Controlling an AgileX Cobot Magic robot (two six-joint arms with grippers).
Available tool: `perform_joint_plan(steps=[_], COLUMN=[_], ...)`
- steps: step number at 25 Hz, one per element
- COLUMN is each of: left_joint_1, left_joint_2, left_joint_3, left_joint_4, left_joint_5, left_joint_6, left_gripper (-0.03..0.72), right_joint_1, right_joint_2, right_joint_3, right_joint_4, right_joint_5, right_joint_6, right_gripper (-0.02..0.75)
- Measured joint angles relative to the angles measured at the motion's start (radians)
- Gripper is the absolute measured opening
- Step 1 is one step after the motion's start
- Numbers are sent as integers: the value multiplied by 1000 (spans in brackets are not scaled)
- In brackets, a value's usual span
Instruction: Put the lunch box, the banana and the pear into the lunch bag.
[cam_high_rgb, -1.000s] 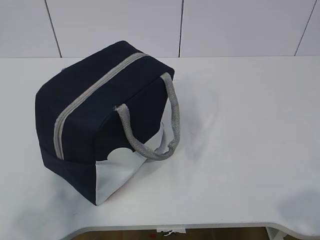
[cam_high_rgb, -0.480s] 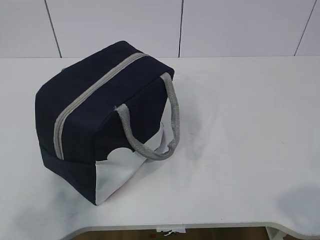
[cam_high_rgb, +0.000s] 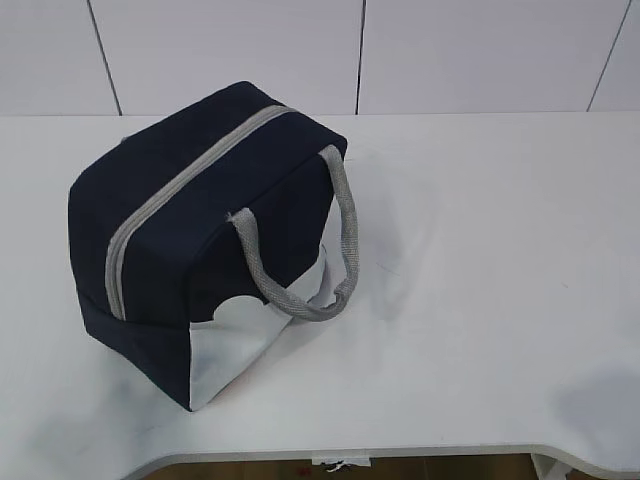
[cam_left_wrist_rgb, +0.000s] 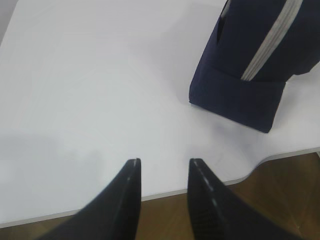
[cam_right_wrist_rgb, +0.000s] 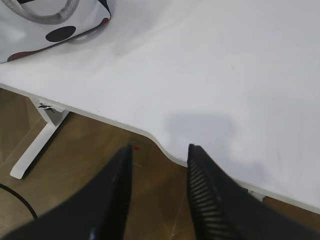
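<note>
The dark navy lunch bag (cam_high_rgb: 200, 230) stands on the white table (cam_high_rgb: 480, 250) left of centre, its grey zipper (cam_high_rgb: 180, 190) shut and one grey rope handle (cam_high_rgb: 300, 260) drooping over a white side panel. The left wrist view has the bag (cam_left_wrist_rgb: 250, 65) at upper right; the right wrist view catches only its white dotted panel (cam_right_wrist_rgb: 45, 25) at top left. My left gripper (cam_left_wrist_rgb: 163, 162) hovers open over the table's front edge, nothing between its fingers. My right gripper (cam_right_wrist_rgb: 160, 148) is open and empty above the front edge and floor. The lunch box, banana and pear are out of view. Neither gripper appears in the exterior view.
The table's front edge is curved (cam_high_rgb: 350, 452), with brown floor (cam_right_wrist_rgb: 75, 150) and a white table leg (cam_right_wrist_rgb: 37, 145) below it. A white panelled wall (cam_high_rgb: 360, 50) runs behind the table.
The bag has not moved on the table. No gripper appears in any of the exterior frames.
</note>
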Motion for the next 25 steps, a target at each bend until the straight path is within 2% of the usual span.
perform_joint_plan(steps=[18, 25], left_joint_1=[-6, -35], left_joint_2=[0, 0], left_joint_3=[0, 1], left_joint_4=[0, 0], left_joint_5=[0, 0], left_joint_6=[0, 0], left_gripper=[243, 243], right_joint_1=[-249, -274], right_joint_2=[0, 0], right_joint_3=[0, 0], right_joint_4=[0, 0], right_joint_5=[-2, -4], right_joint_6=[2, 3], right_gripper=[283, 290])
